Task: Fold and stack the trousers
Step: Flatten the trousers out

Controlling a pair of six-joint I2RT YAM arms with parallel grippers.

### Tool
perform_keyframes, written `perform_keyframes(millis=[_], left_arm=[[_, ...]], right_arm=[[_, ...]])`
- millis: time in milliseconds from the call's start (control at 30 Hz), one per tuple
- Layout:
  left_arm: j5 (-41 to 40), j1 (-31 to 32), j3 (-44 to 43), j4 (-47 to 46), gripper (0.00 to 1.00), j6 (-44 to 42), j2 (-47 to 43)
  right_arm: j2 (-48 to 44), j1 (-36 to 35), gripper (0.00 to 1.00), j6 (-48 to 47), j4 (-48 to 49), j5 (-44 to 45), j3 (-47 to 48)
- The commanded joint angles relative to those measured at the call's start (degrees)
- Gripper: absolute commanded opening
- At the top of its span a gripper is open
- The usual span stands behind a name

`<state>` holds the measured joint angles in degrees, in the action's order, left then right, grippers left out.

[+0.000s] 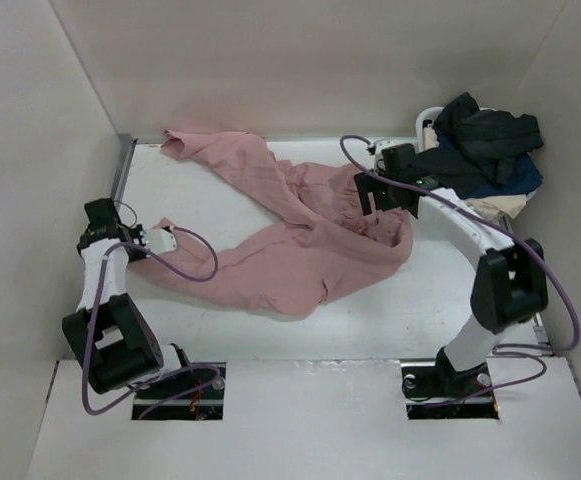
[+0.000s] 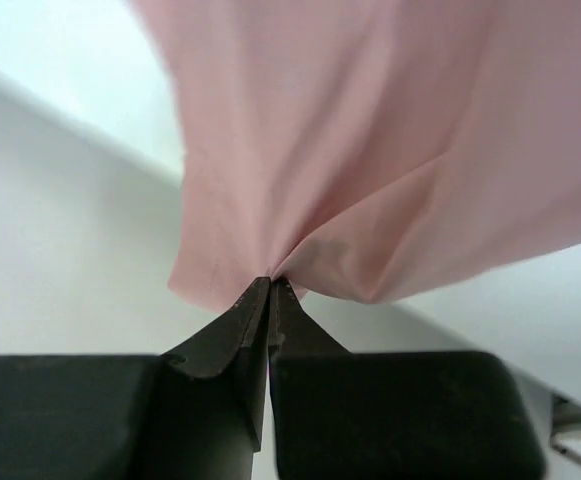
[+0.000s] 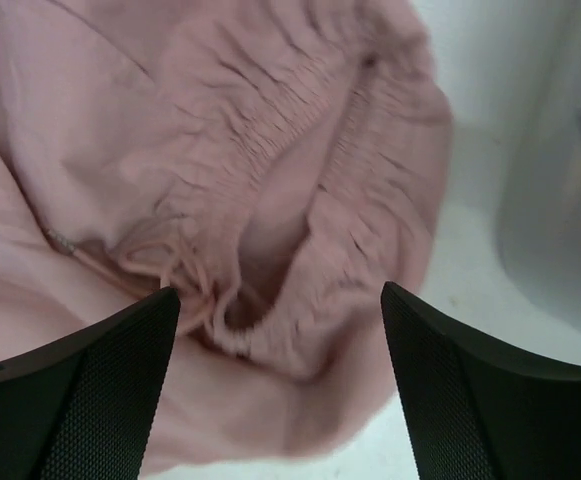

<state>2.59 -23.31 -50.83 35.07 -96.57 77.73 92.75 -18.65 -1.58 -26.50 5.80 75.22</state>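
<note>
We get bright, even, diffuse light; soft shadows beneath trousers. White table slightly washed out. Wrist views: we see near fingers blurred.

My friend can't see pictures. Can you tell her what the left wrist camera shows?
The two black left fingers are pinched shut on a corner of the pink trousers. The cloth bunches into creases at the fingertips and fans out wide above them. A plain white surface lies behind.
</note>
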Motion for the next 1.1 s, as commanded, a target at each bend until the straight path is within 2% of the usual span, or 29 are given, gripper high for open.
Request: perform_keyframes(millis=[0, 133, 233, 300, 367, 467, 600, 700, 833, 900, 1067], left_arm=[[2.3, -1.2, -4.1, 7.5, 0.0, 3.6, -4.4], [2.0, -1.1, -3.0, 8.3, 0.0, 5.2, -6.4], [1.5, -0.9, -1.8, 8.0, 0.0, 6.1, -7.0], [1.4, -0.8, -2.0, 7.8, 0.0, 6.7, -6.9], [1.4, -1.3, -3.0, 7.7, 0.0, 7.5, -6.2], [1.2, -2.2, -5.2, 8.3, 0.0, 9.3, -4.8], [1.2, -2.3, -5.7, 8.5, 0.0, 10.2, -4.9], [1.2, -2.4, -6.1, 8.7, 0.0, 10.7, -4.8], [0.9, -4.7, -10.1, 8.8, 0.0, 13.7, -3.2], [1.5, -6.9, -13.2, 8.8, 0.0, 15.8, -2.4], [2.3, -11.1, -23.9, 15.5, 0.0, 19.2, -1.6]], right_arm=[[5.2, -0.7, 0.88, -3.4, -2.1, -4.9, 3.7], [3.6, -1.0, 0.87, -3.2, -4.3, -10.4, 2.8], [2.5, -1.4, 0.74, -3.3, -4.4, -9.5, 0.1], [2.6, -1.5, 0.68, -3.1, -4.7, -10.5, -0.1], [3.4, -1.5, 0.68, -2.8, -6.9, -11.3, 0.5], [4.7, -3.0, 0.72, -2.6, -9.0, -11.8, -0.4], [8.4, -3.6, 0.67, -3.4, -9.9, -10.2, 1.5], [11.0, -3.6, 0.56, -3.1, -11.0, -10.5, 3.0], [11.1, -4.2, 0.14, -2.6, -13.4, -9.4, 3.1], [9.2, -3.6, 0.0, -1.2, -13.9, -8.9, 2.6], [-5.9, 1.8, 0.0, 2.0, -14.9, -8.7, 0.2]])
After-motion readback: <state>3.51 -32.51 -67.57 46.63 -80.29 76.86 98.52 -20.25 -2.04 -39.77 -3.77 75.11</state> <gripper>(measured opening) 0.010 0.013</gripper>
